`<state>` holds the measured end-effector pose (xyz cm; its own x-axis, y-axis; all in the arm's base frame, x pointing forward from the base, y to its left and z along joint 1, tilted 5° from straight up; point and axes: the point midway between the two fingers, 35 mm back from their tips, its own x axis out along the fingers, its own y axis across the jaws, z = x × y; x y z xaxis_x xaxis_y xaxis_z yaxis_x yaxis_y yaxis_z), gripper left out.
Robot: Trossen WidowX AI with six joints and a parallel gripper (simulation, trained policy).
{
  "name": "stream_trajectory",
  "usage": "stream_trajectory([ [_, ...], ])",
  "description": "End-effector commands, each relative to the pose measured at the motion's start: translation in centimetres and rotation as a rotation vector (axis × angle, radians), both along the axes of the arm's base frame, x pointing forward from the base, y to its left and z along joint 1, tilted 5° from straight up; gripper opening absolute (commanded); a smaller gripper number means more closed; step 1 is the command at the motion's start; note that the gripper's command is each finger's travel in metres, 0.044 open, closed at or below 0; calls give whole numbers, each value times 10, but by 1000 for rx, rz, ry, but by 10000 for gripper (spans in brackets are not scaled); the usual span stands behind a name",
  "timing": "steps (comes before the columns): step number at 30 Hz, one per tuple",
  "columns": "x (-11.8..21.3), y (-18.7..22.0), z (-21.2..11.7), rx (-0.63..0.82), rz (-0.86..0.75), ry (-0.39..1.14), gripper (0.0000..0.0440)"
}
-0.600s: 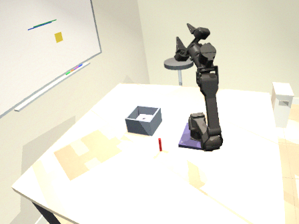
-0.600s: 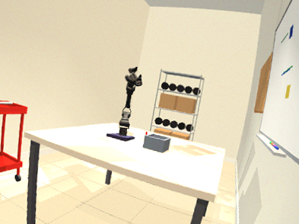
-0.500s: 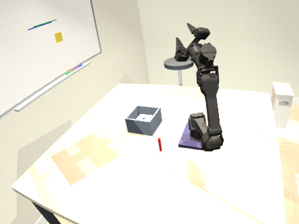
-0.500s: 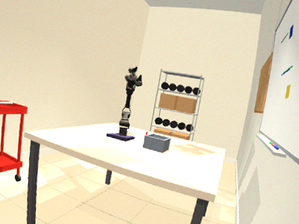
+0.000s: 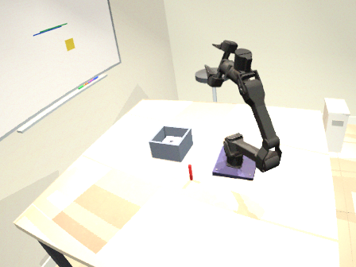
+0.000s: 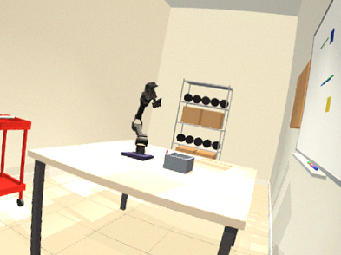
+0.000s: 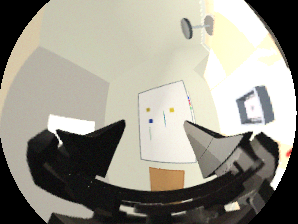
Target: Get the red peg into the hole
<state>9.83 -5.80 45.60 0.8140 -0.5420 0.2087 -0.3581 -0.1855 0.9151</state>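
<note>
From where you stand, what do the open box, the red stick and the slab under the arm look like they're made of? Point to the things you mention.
Box (image 5: 166, 152) (image 6: 178, 162) (image 7: 266, 106): perhaps matte plastic or painted board; grey-blue, flat, straight-edged walls.

Red peg (image 5: 191, 172) (image 6: 167, 152): possibly painted wood or plastic; uniform bright colour, no visible grain.

Slab (image 5: 222, 172) (image 6: 132, 155): maybe painted metal or plastic; smooth dark purple, with small light dots near its corners.

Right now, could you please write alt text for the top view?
A slim red peg stands upright on a pale table, outside an open grey box. The black robot arm's open gripper is raised high, holding nothing.
</note>
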Motion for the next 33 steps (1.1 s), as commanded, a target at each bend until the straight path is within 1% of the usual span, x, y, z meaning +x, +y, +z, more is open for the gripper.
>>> stream_trajectory([
  [1,17,-9,-29,67,41,111,440],
  [8,45,-13,-78,177,134,305,440],
  [15,65,-2,-126,229,241,523,440],
  [24,80,23,-180,238,389,806,440],
  [33,84,54,-227,196,535,1086,440],
])
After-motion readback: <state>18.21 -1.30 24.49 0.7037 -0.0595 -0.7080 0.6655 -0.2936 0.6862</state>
